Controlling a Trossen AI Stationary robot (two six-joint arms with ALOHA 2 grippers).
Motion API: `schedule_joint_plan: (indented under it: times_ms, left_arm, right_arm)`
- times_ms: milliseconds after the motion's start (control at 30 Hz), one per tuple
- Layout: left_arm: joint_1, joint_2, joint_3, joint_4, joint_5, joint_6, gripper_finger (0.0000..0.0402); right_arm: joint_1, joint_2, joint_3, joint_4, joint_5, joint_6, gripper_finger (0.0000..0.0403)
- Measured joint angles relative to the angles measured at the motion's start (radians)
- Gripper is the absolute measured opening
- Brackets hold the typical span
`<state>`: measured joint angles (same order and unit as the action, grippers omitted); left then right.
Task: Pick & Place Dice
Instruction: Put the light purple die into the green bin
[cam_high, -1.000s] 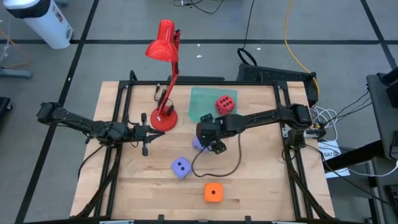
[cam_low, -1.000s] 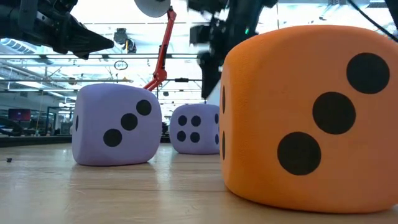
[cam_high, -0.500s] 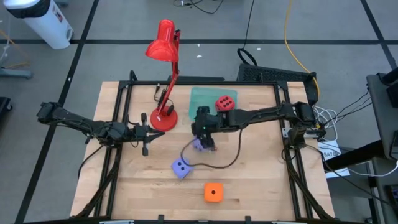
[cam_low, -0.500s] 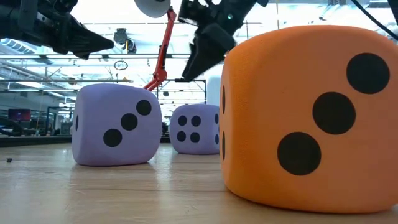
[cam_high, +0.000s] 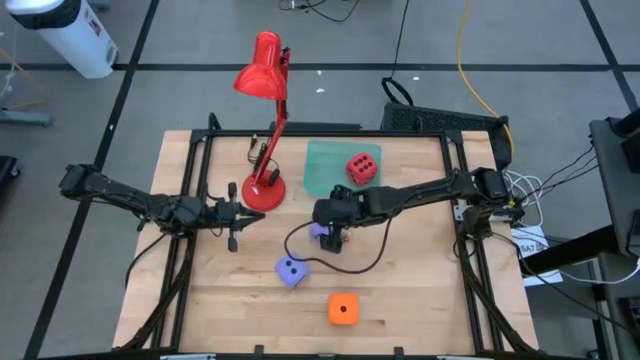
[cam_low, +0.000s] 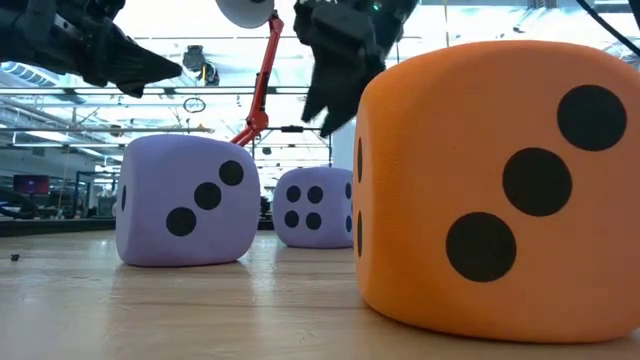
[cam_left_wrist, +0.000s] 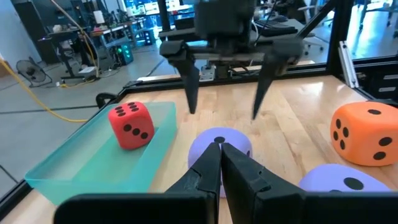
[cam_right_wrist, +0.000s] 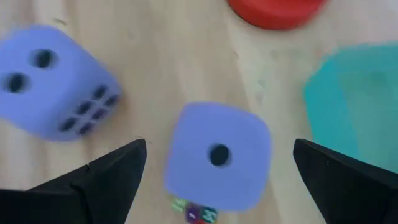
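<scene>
Orange die (cam_high: 343, 309): nearest the front edge of the tabletop (cam_high: 420, 290), at about 6 o'clock from the middle, alone and untouched.
First lavender die (cam_high: 290, 269): just behind the orange one, toward 10 o'clock from it, resting flat on the wood.
Second lavender die (cam_right_wrist: 217, 155): near the tabletop's middle, one pip facing up, directly beneath my right fingers.
My right fingers (cam_right_wrist: 217, 171): spread wide, one on either side of that die and above it, not touching it.
My left fingers (cam_high: 248, 213): pressed shut, holding nothing, hovering at 9 o'clock from the middle, pointing toward the right arm.
Red lamp (cam_high: 264, 130): base at 11 o'clock from the middle, just beyond my left fingers.
Teal tray (cam_high: 325, 165): at 12 o'clock, near the back edge.
Red die (cam_high: 362, 167): sitting in the tray's right part.
</scene>
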<state>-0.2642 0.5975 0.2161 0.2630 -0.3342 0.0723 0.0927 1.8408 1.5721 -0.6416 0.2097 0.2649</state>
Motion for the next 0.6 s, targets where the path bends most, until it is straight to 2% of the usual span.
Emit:
schedule_joint_plan:
  times_ms: [100, 600]
  left_arm:
    - [0.0, 0.0, 0.0, 0.0, 0.004, -0.003, 0.0026]
    - [0.0, 0.0, 0.0, -0.004, 0.02, -0.004, 0.0026]
  right_arm:
    - [-0.001, 0.023, 0.002, 0.014, 0.025, 0.019, 0.04]
    - [-0.008, 0.11, 0.001, -0.002, 0.009, 0.024, 0.04]
